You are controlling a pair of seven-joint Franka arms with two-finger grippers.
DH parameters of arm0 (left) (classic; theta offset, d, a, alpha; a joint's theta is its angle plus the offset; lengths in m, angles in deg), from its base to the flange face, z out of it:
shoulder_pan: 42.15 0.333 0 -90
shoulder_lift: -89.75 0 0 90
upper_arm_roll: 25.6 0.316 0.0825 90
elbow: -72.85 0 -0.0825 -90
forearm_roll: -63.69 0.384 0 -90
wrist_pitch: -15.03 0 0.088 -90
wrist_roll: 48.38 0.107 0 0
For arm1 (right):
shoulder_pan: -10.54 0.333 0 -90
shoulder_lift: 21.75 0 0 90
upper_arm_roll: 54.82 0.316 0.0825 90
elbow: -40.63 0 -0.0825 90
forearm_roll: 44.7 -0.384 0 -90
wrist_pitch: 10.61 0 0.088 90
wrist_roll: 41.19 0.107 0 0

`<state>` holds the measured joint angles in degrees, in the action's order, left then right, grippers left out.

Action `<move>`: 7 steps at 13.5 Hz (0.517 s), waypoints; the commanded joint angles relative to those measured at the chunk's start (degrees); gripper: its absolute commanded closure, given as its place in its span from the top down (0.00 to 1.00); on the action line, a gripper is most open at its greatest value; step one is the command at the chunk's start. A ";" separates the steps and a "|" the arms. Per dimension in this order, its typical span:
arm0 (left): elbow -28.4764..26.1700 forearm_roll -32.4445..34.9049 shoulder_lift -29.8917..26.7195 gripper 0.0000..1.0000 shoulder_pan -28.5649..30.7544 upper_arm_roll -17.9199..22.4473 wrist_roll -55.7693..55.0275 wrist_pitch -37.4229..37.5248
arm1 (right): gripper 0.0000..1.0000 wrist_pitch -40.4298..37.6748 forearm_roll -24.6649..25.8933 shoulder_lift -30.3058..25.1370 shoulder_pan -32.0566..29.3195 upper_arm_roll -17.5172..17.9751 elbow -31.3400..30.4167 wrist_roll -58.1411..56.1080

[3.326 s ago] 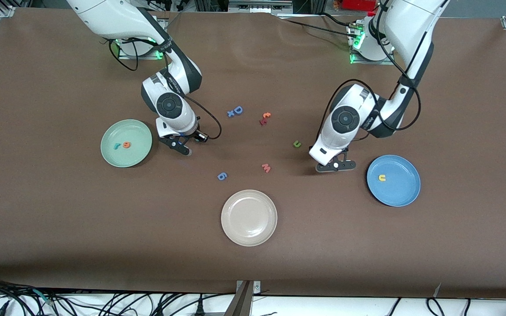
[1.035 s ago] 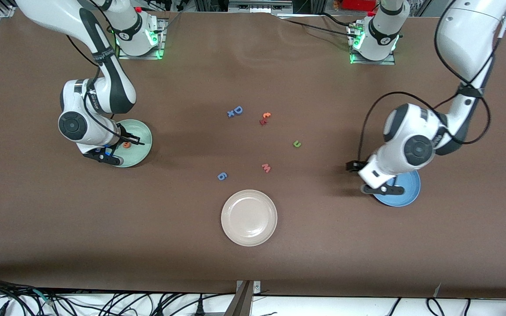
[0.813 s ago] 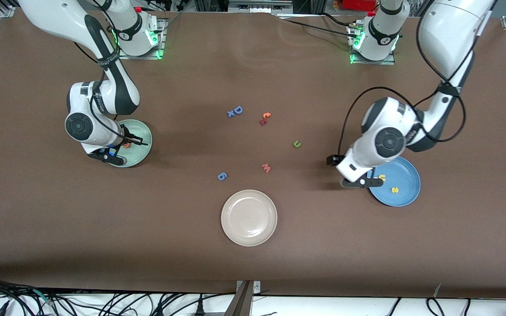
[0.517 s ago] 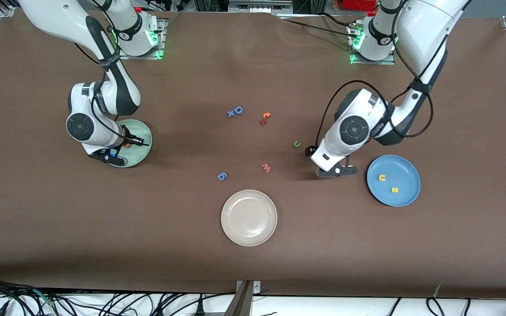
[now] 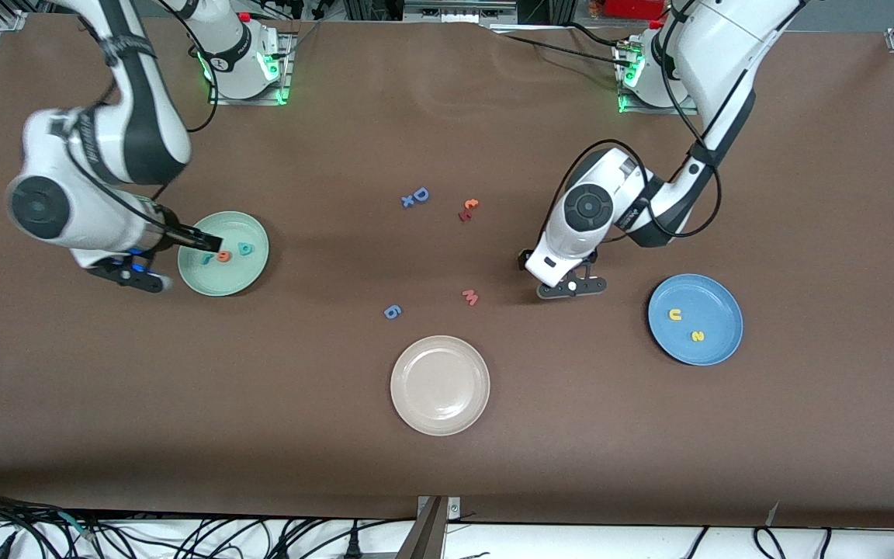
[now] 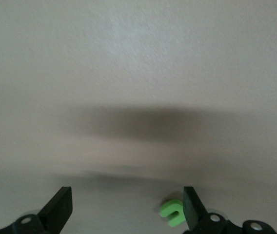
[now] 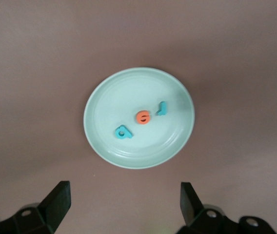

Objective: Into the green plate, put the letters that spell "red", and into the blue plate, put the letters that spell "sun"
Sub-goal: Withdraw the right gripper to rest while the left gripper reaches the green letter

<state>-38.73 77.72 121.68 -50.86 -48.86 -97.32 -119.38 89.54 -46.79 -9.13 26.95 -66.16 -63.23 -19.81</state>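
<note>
The green plate (image 5: 214,281) (image 7: 128,87) holds a teal "r" (image 7: 162,108), an orange "e" (image 5: 223,256) (image 7: 142,117) and a teal "d" (image 5: 245,248) (image 7: 123,131). My right gripper (image 5: 136,277) (image 7: 124,200) hangs open and empty over the table beside that plate, toward the right arm's end. The blue plate (image 5: 719,307) holds a yellow "u" (image 5: 674,314) and a yellow "s" (image 5: 698,336). My left gripper (image 5: 571,287) (image 6: 127,204) is open, low over the table. The green "n" (image 6: 171,213) lies between its fingers, close against one of them; the left hand hides it in the front view.
A beige-white plate (image 5: 439,419) sits nearest the front camera. Loose letters lie mid-table: a blue "D" (image 5: 420,194) with a small blue "x" (image 5: 408,201), an orange "c" (image 5: 471,204) by a red letter (image 5: 463,215), a pink "m" (image 5: 470,296) and a blue "6" (image 5: 392,311).
My right gripper opened, left the teal "d" in the green plate and rose away toward its end of the table. The left arm swung from the blue plate to the green "n".
</note>
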 commanded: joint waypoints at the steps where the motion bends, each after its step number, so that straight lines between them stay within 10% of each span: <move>1: -0.83 2.23 0.15 1.00 -1.13 0.23 -5.19 -1.73 | 0.99 -7.67 -1.25 1.27 0.20 -2.36 10.31 -3.00; 7: -4.96 2.23 -0.29 1.00 -2.01 0.05 -6.78 -6.56 | 0.99 -10.60 -1.07 -1.36 0.20 -3.95 17.38 -6.18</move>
<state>-42.03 77.72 122.23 -52.28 -48.86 -101.90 -124.68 79.95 -46.82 -9.62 26.94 -69.73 -46.71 -24.79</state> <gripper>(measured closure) 0.000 0.004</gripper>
